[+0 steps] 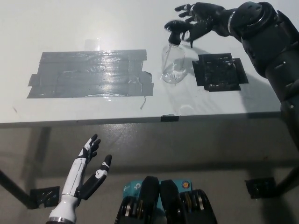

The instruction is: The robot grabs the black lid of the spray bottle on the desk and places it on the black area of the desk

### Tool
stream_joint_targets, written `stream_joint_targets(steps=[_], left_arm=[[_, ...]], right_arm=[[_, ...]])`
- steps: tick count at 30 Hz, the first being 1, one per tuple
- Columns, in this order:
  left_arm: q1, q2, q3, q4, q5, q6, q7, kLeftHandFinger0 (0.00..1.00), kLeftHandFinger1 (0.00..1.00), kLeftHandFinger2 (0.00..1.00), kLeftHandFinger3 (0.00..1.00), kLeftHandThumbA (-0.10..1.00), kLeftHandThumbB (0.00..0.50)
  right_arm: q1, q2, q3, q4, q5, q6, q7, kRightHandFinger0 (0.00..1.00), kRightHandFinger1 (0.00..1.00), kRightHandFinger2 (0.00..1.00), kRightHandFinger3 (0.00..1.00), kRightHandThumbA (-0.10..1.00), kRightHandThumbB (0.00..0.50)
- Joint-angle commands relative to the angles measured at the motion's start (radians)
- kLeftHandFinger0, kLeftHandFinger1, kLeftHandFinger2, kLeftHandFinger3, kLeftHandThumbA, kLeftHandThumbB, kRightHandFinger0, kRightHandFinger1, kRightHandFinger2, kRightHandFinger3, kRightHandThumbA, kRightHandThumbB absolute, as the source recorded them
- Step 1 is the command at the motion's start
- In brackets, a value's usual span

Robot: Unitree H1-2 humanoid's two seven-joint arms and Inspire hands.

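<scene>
A clear spray bottle [173,65] stands upright on the white desk [93,23], just left of the black taped area [218,71]. Its black spray lid [174,31] sits on the bottle's neck, nozzle pointing right. My black right hand [198,21] reaches in from the upper right. Its thumb is at the lid, while the fingers stay spread above. My white left hand [86,179] rests open at the lower left, below the desk's front edge.
A large grey tape patch [91,74] covers the desk's left middle. The desk's front edge [140,120] runs across the picture, with a small black clip [169,118] on it. Floor and desk legs show below.
</scene>
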Motion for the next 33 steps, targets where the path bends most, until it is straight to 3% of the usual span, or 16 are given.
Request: stream_joint_targets(steps=[1,2,3,5,7,10,12,17,21,22,23,24,25,26,33], left_arm=[[-0.021,0.007,-0.005,-0.025,0.009,-0.029,0.011,1.00,1.00,1.00,1.00,0.58,0.093],[-0.022,0.007,-0.005,-0.026,0.008,-0.028,0.010,1.00,1.00,1.00,1.00,0.56,0.096],[-0.025,0.007,-0.004,-0.026,0.005,-0.024,0.009,1.00,1.00,1.00,1.00,0.54,0.093],[-0.032,0.008,-0.004,-0.025,0.005,-0.022,0.007,1.00,1.00,1.00,1.00,0.54,0.096],[-0.037,0.011,-0.007,-0.022,0.009,-0.023,0.006,1.00,1.00,0.99,1.00,0.53,0.099],[-0.041,0.011,-0.008,-0.022,0.004,-0.020,0.001,0.99,0.99,0.98,1.00,0.53,0.098],[-0.051,0.011,-0.008,-0.011,-0.003,-0.030,0.000,0.96,0.95,0.96,1.00,0.53,0.111],[-0.068,0.016,-0.010,-0.002,-0.005,-0.035,-0.004,0.81,0.86,0.93,1.00,0.61,0.147],[-0.072,0.017,-0.011,0.000,-0.010,-0.039,-0.007,0.77,0.84,0.92,1.00,0.61,0.142],[-0.071,0.017,-0.011,-0.002,-0.013,-0.034,-0.010,0.76,0.84,0.92,1.00,0.61,0.145],[-0.072,0.019,-0.012,-0.001,-0.014,-0.036,-0.011,0.76,0.83,0.92,1.00,0.61,0.146],[-0.072,0.017,-0.013,0.002,-0.014,-0.039,-0.010,0.76,0.83,0.92,1.00,0.61,0.145],[-0.072,0.017,-0.013,0.003,-0.015,-0.038,-0.011,0.75,0.83,0.92,1.00,0.61,0.145],[-0.075,0.018,-0.013,0.003,-0.015,-0.037,-0.011,0.75,0.83,0.92,1.00,0.62,0.145],[-0.085,0.018,-0.014,0.004,-0.009,-0.028,-0.007,0.75,0.83,0.91,1.00,0.61,0.146]], right_arm=[[-0.047,-0.006,-0.065,-0.020,0.056,-0.044,-0.115,0.33,0.29,0.37,0.44,-0.10,0.354],[-0.044,-0.006,-0.068,-0.019,0.051,-0.043,-0.114,0.28,0.28,0.34,0.40,-0.10,0.382],[-0.041,-0.008,-0.063,-0.020,0.040,-0.043,-0.111,0.32,0.33,0.37,0.42,-0.10,0.394],[-0.038,-0.011,-0.069,-0.017,0.038,-0.037,-0.108,0.30,0.33,0.38,0.43,-0.10,0.415],[-0.027,-0.017,-0.067,-0.015,0.031,-0.032,-0.099,0.34,0.37,0.38,0.43,-0.10,0.405],[-0.017,-0.023,-0.074,-0.015,0.033,-0.022,-0.095,0.28,0.29,0.34,0.42,-0.10,0.403],[-0.007,-0.034,-0.075,-0.016,0.031,-0.031,-0.088,0.30,0.30,0.36,0.44,-0.10,0.400],[-0.003,-0.048,-0.075,-0.016,0.030,-0.035,-0.090,0.26,0.28,0.35,0.46,-0.10,0.386],[0.001,-0.052,-0.082,-0.017,0.037,-0.036,-0.100,0.27,0.29,0.38,0.47,-0.09,0.374],[0.002,-0.050,-0.084,-0.019,0.038,-0.034,-0.112,0.48,0.55,0.76,0.82,0.17,0.374],[0.001,-0.050,-0.084,-0.021,0.038,-0.033,-0.114,0.56,0.65,0.86,0.95,0.22,0.375],[-0.004,-0.050,-0.070,-0.025,0.024,-0.029,-0.112,0.91,1.00,1.00,1.00,0.46,0.395],[-0.006,-0.049,-0.070,-0.026,0.024,-0.024,-0.112,1.00,1.00,1.00,1.00,0.55,0.423],[-0.013,-0.045,-0.079,-0.027,0.033,-0.014,-0.115,1.00,1.00,1.00,1.00,0.63,0.486],[-0.049,-0.013,-0.125,-0.043,0.060,-0.023,-0.158,1.00,1.00,1.00,1.00,0.75,0.500]])
